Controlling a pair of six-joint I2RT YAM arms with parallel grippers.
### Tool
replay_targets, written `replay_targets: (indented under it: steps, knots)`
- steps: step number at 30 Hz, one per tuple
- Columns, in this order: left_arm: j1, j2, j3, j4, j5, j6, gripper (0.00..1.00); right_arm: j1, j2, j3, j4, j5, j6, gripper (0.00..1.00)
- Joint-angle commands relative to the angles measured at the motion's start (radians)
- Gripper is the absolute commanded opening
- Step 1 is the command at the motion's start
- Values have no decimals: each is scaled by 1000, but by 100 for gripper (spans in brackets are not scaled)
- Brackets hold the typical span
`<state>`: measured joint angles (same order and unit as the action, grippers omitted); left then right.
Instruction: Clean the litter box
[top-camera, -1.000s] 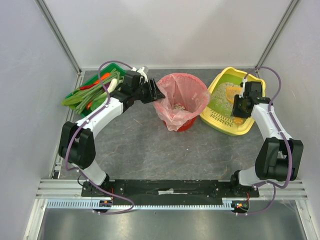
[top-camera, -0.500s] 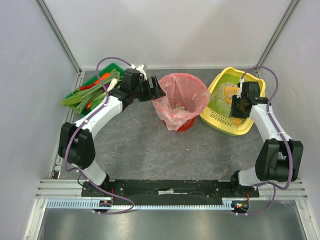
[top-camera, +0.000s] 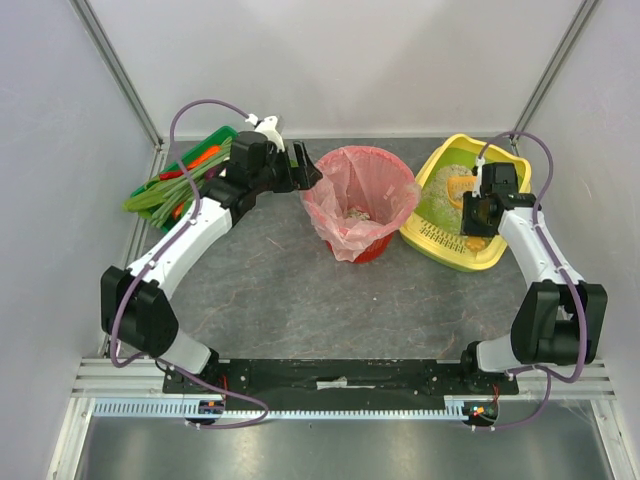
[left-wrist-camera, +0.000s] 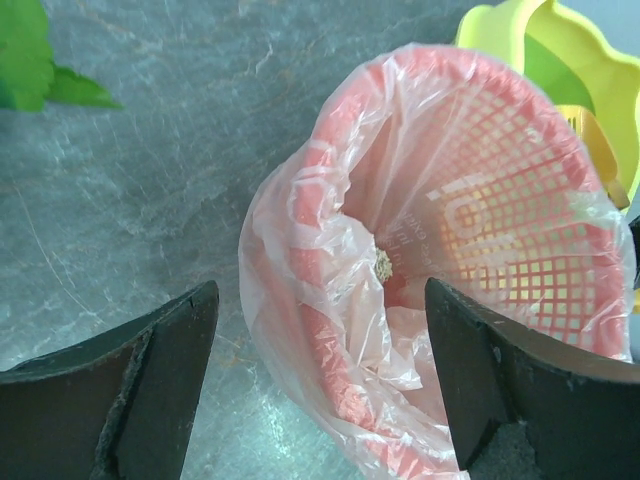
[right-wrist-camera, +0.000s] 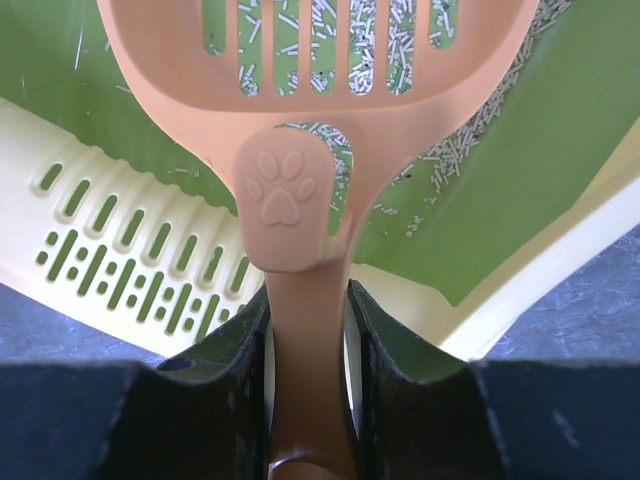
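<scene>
Litter box (top-camera: 431, 212) runs near-to-far, slotted rim (right-wrist-camera: 130, 260) seemingly at near end.

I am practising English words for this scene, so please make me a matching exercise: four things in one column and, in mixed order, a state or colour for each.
1. left gripper
2. right gripper
3. litter box
4. red basket

a. lined with a pink bag
b. yellow rim, green inside
c. open, holding nothing
d. shut on the scoop

Pairs: 1-c, 2-d, 3-b, 4-a.
</scene>
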<state>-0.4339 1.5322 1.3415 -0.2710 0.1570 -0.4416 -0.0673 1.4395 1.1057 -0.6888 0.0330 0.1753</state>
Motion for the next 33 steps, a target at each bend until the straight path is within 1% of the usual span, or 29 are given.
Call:
replay_targets:
  steps: [1,5,10,14,16,20,24,28,31,33]
  knots:
    - [0,-70,-15,96,-46,73,90,9,-70,69,-17,22,-28,0]
    - [1,-92,-41,124,-62,93,90,27,-123,126,-17,10,-33,0]
    - [11,-118,-53,122,-71,96,90,63,-145,246,-40,4,-31,0]
    - [20,-147,-79,115,-77,92,90,147,-148,321,-69,-13,-8,0]
    - [26,-162,-87,104,-100,83,90,190,-148,359,-72,-31,28,0]
    - [43,-164,-74,110,-120,52,90,279,-137,408,-84,-67,67,0]
    - [50,-155,-27,81,-117,75,90,383,-105,442,-103,-77,93,0]
    - [78,-171,-33,38,-122,110,90,471,-77,467,-135,-93,110,0]
    - [107,-196,-45,7,-116,119,91,508,-53,464,-147,-152,144,0]
    - [124,-213,-45,-11,-111,130,91,521,-37,465,-144,-221,187,0]
